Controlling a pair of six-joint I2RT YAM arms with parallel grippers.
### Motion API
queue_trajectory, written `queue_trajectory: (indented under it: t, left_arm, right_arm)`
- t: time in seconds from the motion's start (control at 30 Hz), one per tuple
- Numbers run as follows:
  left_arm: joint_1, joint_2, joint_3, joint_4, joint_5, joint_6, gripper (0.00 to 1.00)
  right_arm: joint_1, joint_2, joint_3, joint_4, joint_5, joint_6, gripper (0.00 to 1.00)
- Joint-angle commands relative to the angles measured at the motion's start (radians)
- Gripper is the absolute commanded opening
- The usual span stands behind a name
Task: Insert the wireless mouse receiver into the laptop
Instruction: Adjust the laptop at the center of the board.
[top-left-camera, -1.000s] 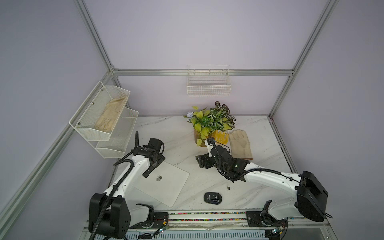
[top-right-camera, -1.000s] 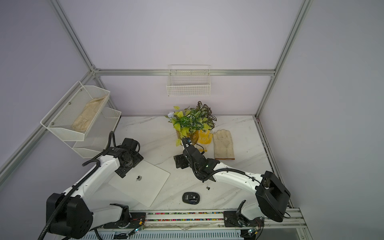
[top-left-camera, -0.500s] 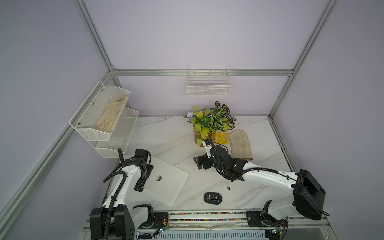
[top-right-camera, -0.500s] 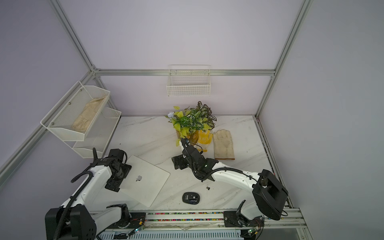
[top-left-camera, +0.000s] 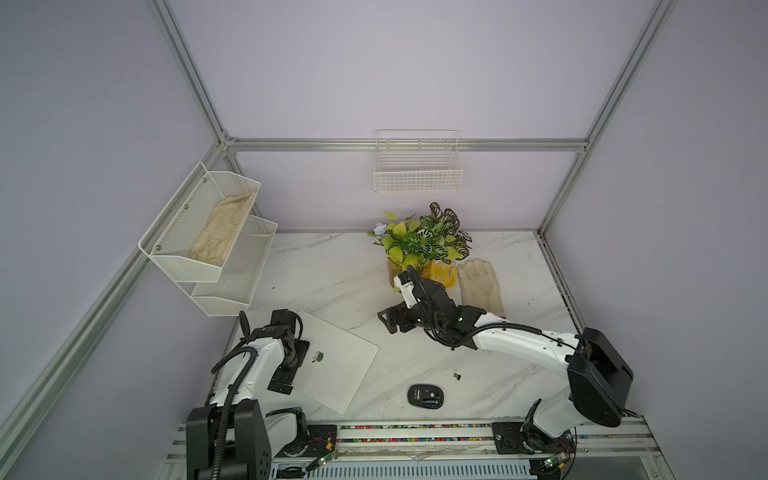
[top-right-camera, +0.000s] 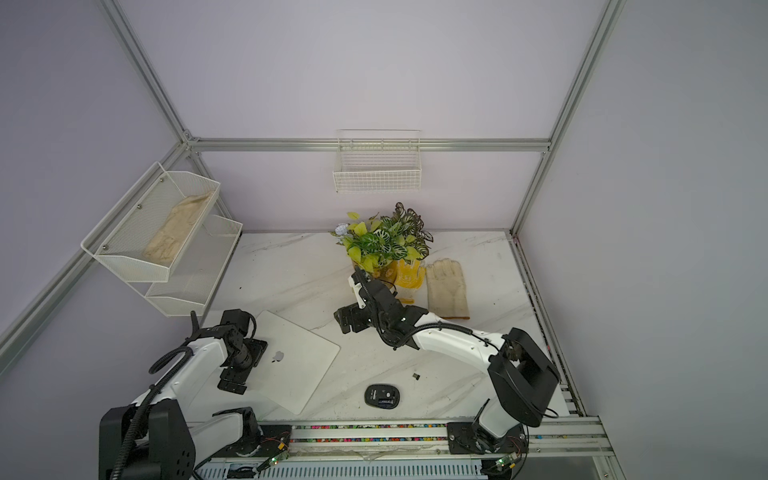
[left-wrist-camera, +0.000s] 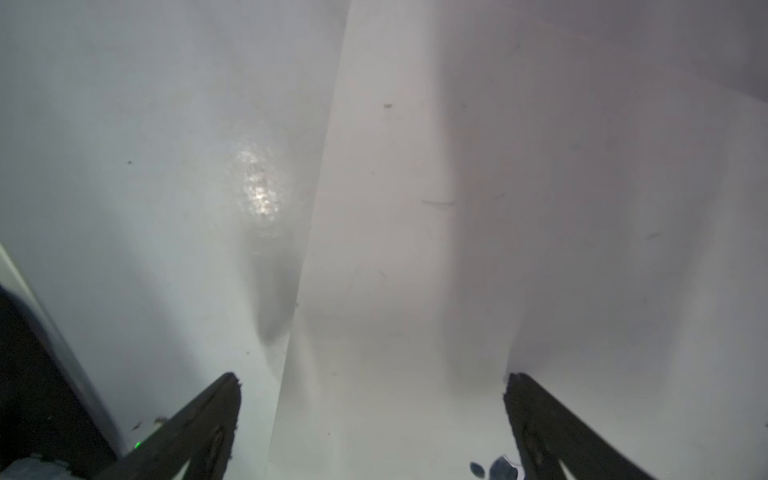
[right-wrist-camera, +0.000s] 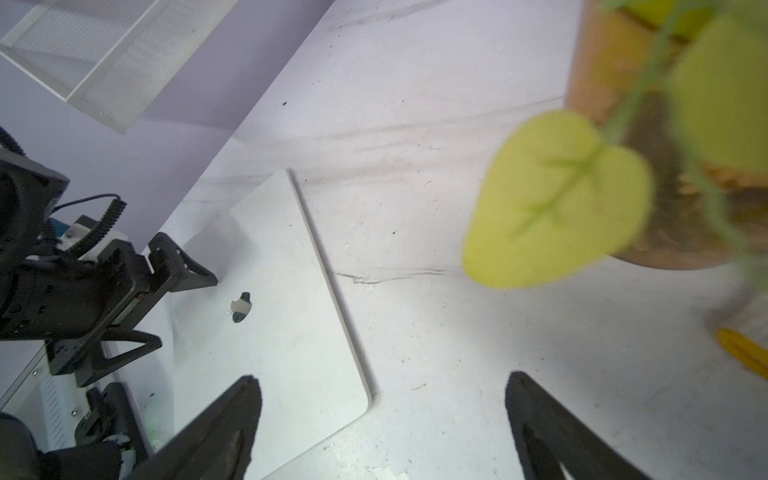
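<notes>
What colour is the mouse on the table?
Black; the mouse shows best in a top view.

The white marble-veined bench (top-left-camera: 324, 270) is looking smooth and faintly glossy. The thin white-silver laptop (top-left-camera: 345, 374) is showing a matt, smooth metal lid. The black oval mouse (top-left-camera: 425, 395) is looking plastic, the beige glove (top-left-camera: 482, 286) coarse cloth.

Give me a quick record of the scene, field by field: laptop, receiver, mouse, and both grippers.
Laptop: closed, flat on the table, logo up.
Receiver: loose on the table beside the mouse, not plugged in.
Mouse: near the table's front edge, nothing touching it.
Left gripper: open, at the laptop's edge.
Right gripper: open, empty, over the table between laptop and plant.
</notes>
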Motion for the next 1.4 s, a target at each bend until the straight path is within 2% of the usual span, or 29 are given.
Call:
queue_trajectory:
  t: [0.0,0.27,0.47,0.67,0.8,1.0,1.37]
  left_arm:
    - [0.006,0.015,-0.03,0.058,0.036,-0.022,1.0]
    - [0.006,0.022,-0.066,0.117,0.085,-0.024,1.0]
    - [0.0,0.056,-0.073,0.174,0.144,-0.017,1.0]
    - [-0.044,0.069,-0.051,0.206,0.149,-0.031,1.0]
    - [-0.107,0.104,-0.022,0.226,0.145,-0.051,1.0]
    - [-0.221,0.195,0.031,0.289,0.137,-0.092,1.0]
    - [-0.346,0.352,0.127,0.364,0.128,-0.126,1.0]
  right_arm:
    - [-0.001,0.107,0.07,-0.067,-0.188,-0.021,0.92]
    - [0.012,0.355,0.199,-0.073,-0.366,0.024,0.91]
    - [0.028,0.466,0.271,-0.095,-0.413,0.016,0.91]
    - [0.032,0.473,0.27,-0.108,-0.419,0.009,0.9]
    - [0.032,0.448,0.249,-0.111,-0.411,0.008,0.9]
    - [0.033,0.409,0.215,-0.119,-0.397,0.004,0.9]
    - [0.032,0.345,0.151,-0.125,-0.374,0.015,0.9]
